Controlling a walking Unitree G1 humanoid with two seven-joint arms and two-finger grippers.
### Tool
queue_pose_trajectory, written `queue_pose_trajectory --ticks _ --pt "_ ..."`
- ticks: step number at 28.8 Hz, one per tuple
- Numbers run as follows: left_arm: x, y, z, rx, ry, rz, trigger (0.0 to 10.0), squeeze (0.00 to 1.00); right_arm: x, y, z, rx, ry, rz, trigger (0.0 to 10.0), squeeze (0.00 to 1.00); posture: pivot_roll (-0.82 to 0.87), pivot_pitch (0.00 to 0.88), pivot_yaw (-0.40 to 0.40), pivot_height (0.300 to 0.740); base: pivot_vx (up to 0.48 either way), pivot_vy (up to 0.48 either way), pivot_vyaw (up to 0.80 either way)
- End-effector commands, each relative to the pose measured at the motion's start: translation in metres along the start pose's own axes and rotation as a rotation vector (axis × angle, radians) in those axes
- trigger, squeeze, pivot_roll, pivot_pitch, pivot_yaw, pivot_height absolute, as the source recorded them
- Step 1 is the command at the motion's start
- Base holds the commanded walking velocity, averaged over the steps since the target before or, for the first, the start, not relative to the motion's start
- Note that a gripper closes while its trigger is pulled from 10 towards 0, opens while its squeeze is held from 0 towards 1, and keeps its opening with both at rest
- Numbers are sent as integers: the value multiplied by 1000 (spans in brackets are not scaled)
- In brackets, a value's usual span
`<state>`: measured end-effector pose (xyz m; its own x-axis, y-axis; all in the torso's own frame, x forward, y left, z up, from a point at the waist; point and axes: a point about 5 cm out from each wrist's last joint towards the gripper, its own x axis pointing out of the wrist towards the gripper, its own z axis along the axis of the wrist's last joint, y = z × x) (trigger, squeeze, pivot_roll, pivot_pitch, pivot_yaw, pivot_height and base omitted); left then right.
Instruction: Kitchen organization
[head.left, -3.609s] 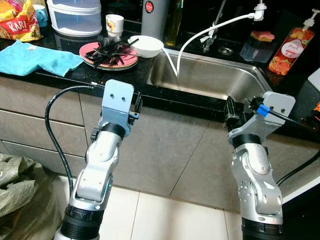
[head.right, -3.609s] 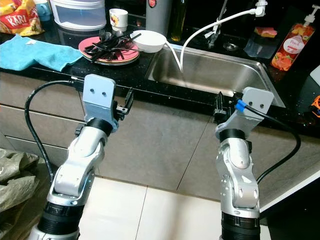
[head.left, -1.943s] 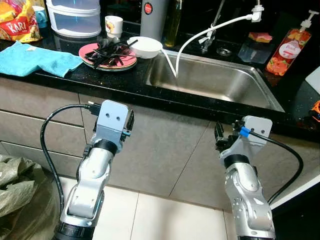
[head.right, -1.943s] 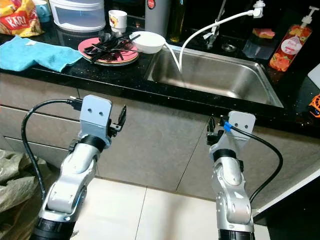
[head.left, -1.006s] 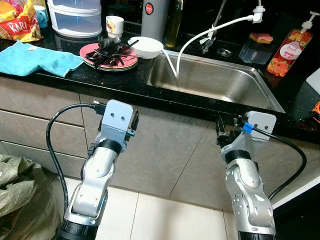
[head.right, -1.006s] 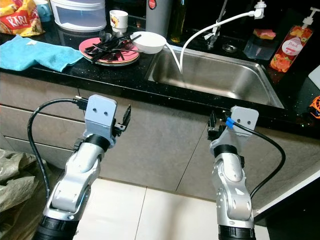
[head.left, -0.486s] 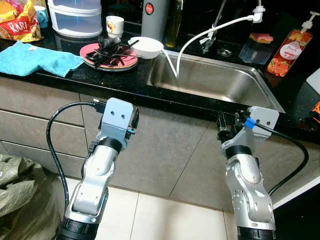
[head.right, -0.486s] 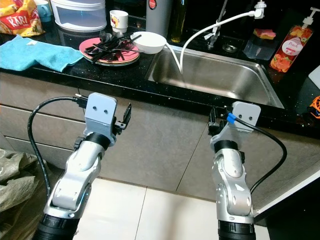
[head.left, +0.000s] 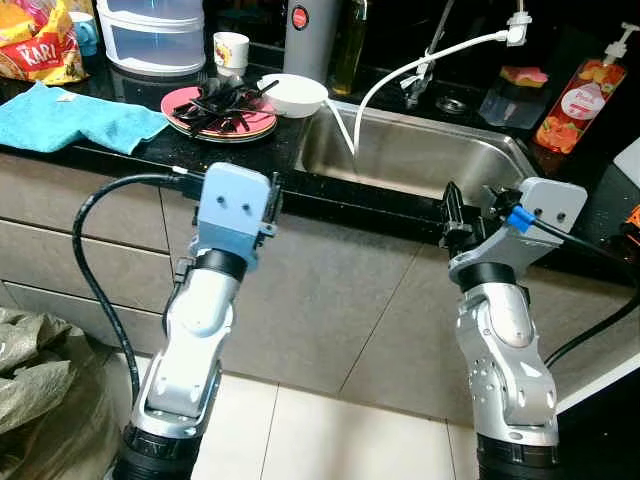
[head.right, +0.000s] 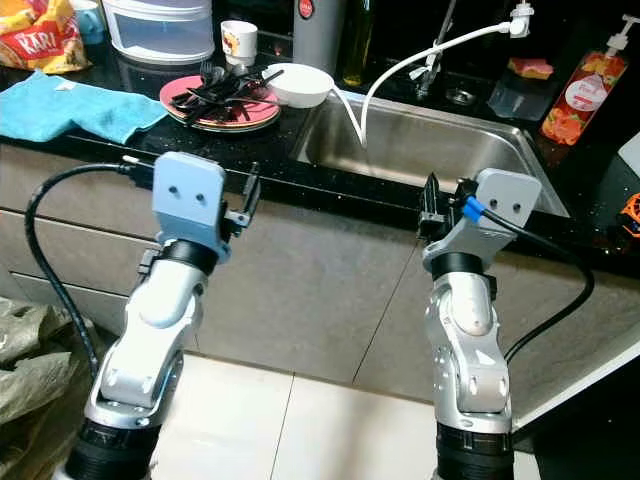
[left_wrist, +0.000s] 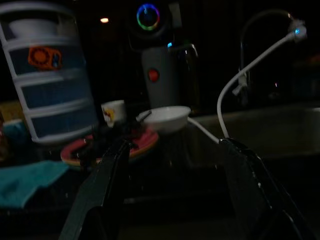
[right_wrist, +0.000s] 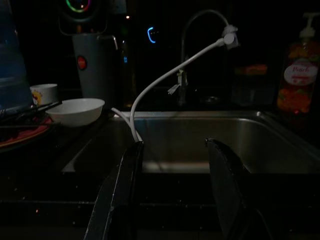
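While both arms are rising from below the tabletop (head.left: 150, 155) edge to its level, nothing on it is being touched yet. Compared with half a second ago, the left tool (left_wrist: 170, 190) and right tool (right_wrist: 172, 190) are sitting higher against the black front edge; a second or two back they were hanging lower in front of the cabinet doors. Both tools are empty, their black fingers spread apart, as the wrist views are showing.

Taking the steel sink (head.left: 420, 160) as landmark, the pink plate (head.left: 218, 112) piled with dark utensils (head.left: 222, 97) is lying just beside its left rim, with the white bowl (head.left: 292, 93) touching the plate's far side and sitting at the sink's corner. A small cup (head.left: 230, 48) is standing behind the plate, and a blue cloth (head.left: 75, 117) is lying well to the left. A soap bottle (head.left: 572, 90) is standing at the sink's far right.

The lift suggests the robot is readying a reach, probably toward the plate or bowl; the organizing itself appears not yet begun.
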<state>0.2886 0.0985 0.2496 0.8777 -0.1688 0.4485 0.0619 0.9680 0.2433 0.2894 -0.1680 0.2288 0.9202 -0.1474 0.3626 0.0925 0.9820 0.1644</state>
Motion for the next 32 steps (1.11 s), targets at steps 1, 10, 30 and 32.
queue_pose_trajectory --ticks 1,10,30,32 --pt "3 0 7 -14 -19 14 10000 0 2 -3 11 -4 -35 -16 10000 0 174 0 -117 740 0 0 0" --pt "-9 -1 -15 5 73 3 10000 0 -5 -6 -5 -30 21 -21 10000 0 172 0 -119 740 0 0 0" --pt "1 4 -7 4 42 33 10000 0 0 -6 2 -19 6 -22 10000 0 171 0 -122 740 0 0 0" --pt "1 4 -7 4 42 34 10000 0 0 -6 1 -17 7 -22 10000 0 171 0 -122 740 0 0 0"
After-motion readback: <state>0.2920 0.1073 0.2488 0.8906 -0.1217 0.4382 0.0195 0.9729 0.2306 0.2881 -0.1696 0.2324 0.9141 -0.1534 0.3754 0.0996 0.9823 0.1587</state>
